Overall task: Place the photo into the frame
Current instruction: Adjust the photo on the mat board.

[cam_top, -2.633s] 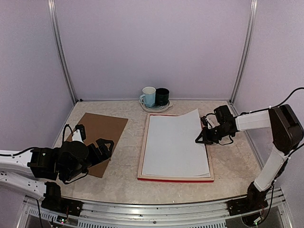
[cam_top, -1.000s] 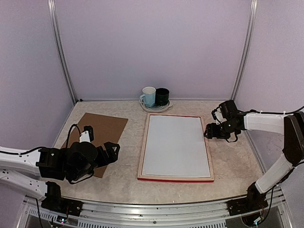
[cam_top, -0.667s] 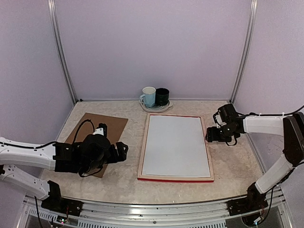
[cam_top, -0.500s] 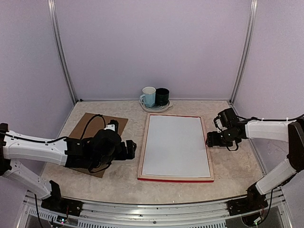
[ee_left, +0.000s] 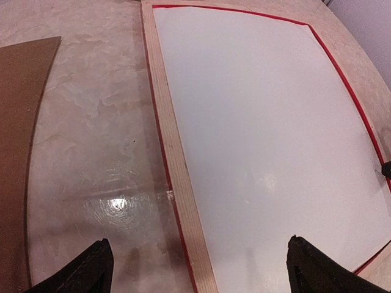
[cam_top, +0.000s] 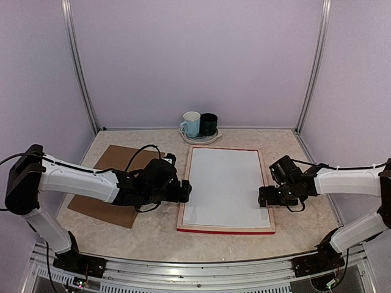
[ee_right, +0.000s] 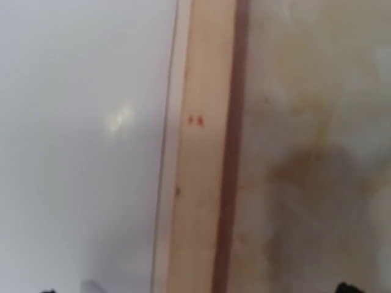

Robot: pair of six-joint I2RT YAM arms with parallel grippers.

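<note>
— What is being shown nearest on the marbled desk [cam_top: 153,235]?
— The frame [cam_top: 225,231] is being shown lying flat, thin red edge nearest, pale wood rails facing up. The photo [cam_top: 226,186] is being carried inside it, with its smooth white back upward.
— And the tools?
— The left tool [cam_top: 182,191] is being held over the left rail and the right tool [cam_top: 264,196] over the right rail. Both are being held wide open, with nothing gripped.
— Farther off?
— A flat brown board [cam_top: 101,209] is being seen at the left. A pale mug [cam_top: 191,124] and a dark cup [cam_top: 209,124] are being seen by the far wall.
</note>
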